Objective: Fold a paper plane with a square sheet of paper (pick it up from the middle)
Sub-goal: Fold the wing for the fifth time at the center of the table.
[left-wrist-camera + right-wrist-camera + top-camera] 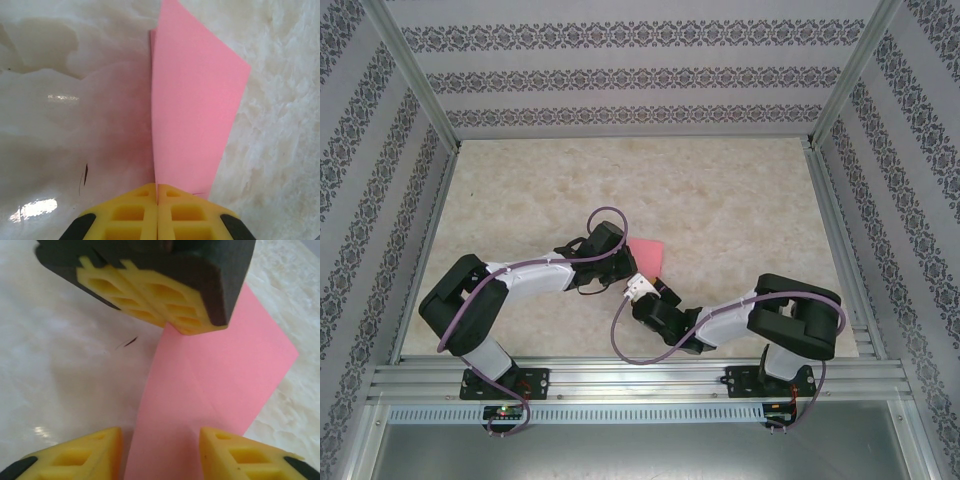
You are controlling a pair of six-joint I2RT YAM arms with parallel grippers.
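Left gripper [157, 194]: pads pressed together, pinching one end of the paper [195, 110]. Right gripper [160, 452]: spread, one finger either side of the paper's opposite end, not clamped. Can't tell if either pad touches it. The two grippers face each other nose to nose, close together, at the near-middle of the table [740, 190].

Paper is pink and looks folded once. A second layer peeks out along its left edge in the left wrist view, and there's a faint crease line in the right wrist view. A pink reflection on the glossy top suggests the pinched end is off the surface. Can't tell whether the far corner rests on it.

My read: early in the fold, no dart shape yet. Next move is probably the right gripper taking the free end.

To do it well:
- hold the left pinch firm, no dragging
- centre the right fingers on the edge before closing
- close slowly so the thin sheet doesn't buckle
- line edges up on the existing crease before pressing

Main risk: the sheet twists in the pinch and the crease goes skewed.
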